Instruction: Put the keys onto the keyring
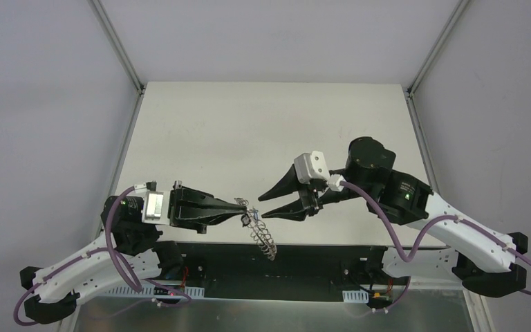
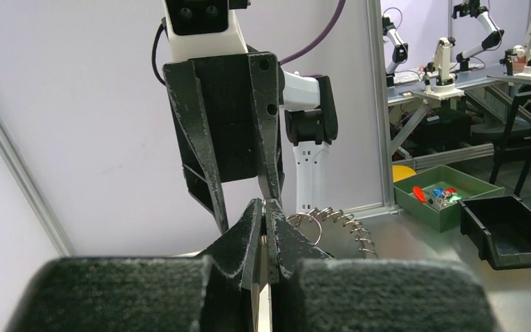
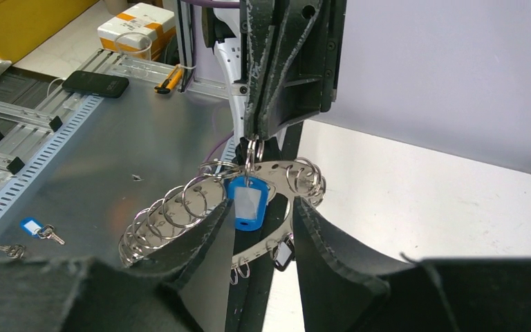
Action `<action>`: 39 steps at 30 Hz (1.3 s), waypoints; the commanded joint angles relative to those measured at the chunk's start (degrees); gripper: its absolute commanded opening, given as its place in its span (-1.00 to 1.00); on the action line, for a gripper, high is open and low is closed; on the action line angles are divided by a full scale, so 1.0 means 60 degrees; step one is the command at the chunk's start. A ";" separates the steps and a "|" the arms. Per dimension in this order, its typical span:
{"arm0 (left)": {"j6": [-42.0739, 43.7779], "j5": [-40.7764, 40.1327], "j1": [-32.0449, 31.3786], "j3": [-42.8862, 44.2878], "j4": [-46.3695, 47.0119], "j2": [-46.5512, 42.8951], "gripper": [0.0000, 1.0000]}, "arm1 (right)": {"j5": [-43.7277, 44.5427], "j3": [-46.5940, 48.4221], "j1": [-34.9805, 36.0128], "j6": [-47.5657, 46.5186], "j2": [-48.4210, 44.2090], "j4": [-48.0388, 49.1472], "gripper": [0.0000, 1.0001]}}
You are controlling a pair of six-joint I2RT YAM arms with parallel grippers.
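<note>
My left gripper (image 1: 240, 209) is clamped shut on the upper edge of the keyring (image 3: 283, 171), holding it in the air over the near edge of the table (image 1: 249, 131). The ring hangs down from that pinch with its flat face towards my right wrist camera; its fringe of wire loops (image 3: 173, 211) sweeps down and to the left in that view.

The right gripper (image 3: 263, 200) faces the ring head-on, jaws moderately apart, with nothing in them that I can see. A blue-tagged key (image 3: 249, 204) dangles from a loop just under the left fingers, straight ahead of my right fingertips and between them; so the right arm is the one placed to work on it. I judge the coming move turns on that straight-ahead line from jaws to tag. Whether a pad touches the tag I cannot tell; depth is poor here.

A black-tagged key (image 3: 283, 254) hangs lower on the ring, partly cut off by my right finger. In the left wrist view the ring is mostly hidden behind its own closed fingers; in the top view the tags are too small to read.

A loose blue-tagged key (image 3: 38, 229) and a small silver key (image 3: 7, 250) lie well apart from all this on the metal ledge (image 3: 110, 138) below.
</note>
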 commanded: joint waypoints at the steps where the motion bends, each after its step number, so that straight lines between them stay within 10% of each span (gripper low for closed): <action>1: 0.0270 0.0027 -0.0054 -0.0049 0.0838 -0.0335 -1.00 | -0.0257 0.0544 0.0276 -0.0365 0.0046 0.0274 -0.24; 17: 0.0421 -0.0389 -0.0054 -0.0195 0.0208 -0.0838 -1.00 | 0.1215 0.0342 0.0681 -0.0242 0.0049 0.0187 -0.45; 29: 0.0482 -0.1750 -0.0054 -0.0070 -0.1802 -0.1167 -1.00 | 0.6286 -0.1973 0.0574 0.1343 -0.0538 0.0284 0.23; 39: -0.0032 -0.4347 -0.0054 -0.0423 -0.3890 -0.1631 -0.26 | 0.5485 -0.2936 -0.1299 0.4836 0.0315 -0.1647 0.29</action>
